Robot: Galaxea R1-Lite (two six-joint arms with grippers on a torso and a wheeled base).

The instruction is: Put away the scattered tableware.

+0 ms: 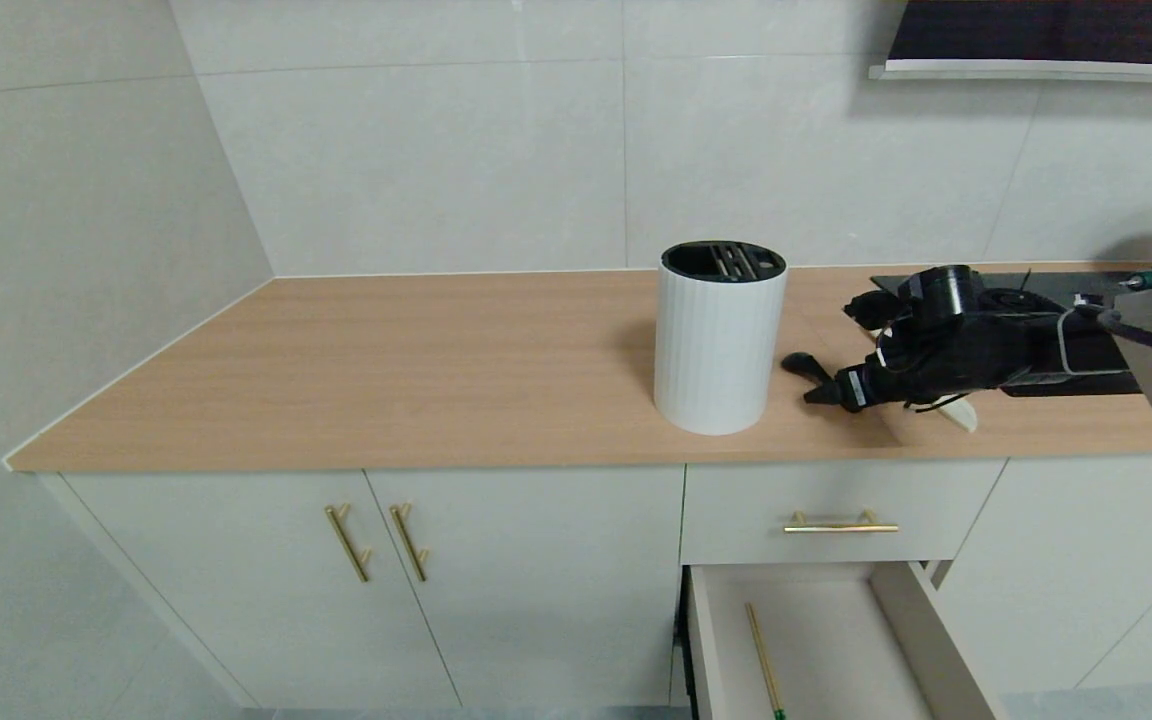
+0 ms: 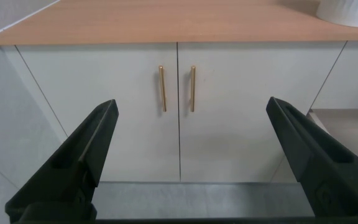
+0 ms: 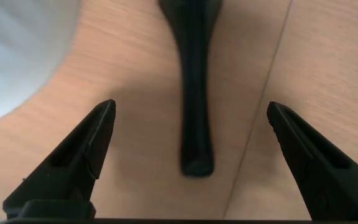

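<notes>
Right wrist view: the right gripper (image 3: 190,109) hangs with its jaws spread wide, gripping nothing, over the handle of a black spoon (image 3: 194,74) lying on the counter (image 3: 260,93). The spoon's bowl is cut off there; the head view shows it just right of the ribbed white holder (image 1: 719,350), handle hidden under the gripper. The left gripper (image 2: 191,102), also wide open, faces the cupboard doors (image 2: 241,112).

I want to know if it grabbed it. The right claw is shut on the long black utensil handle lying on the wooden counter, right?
No. The right claw is open, not shut on the long black utensil handle lying on the wooden counter. The right wrist view shows it.
</notes>
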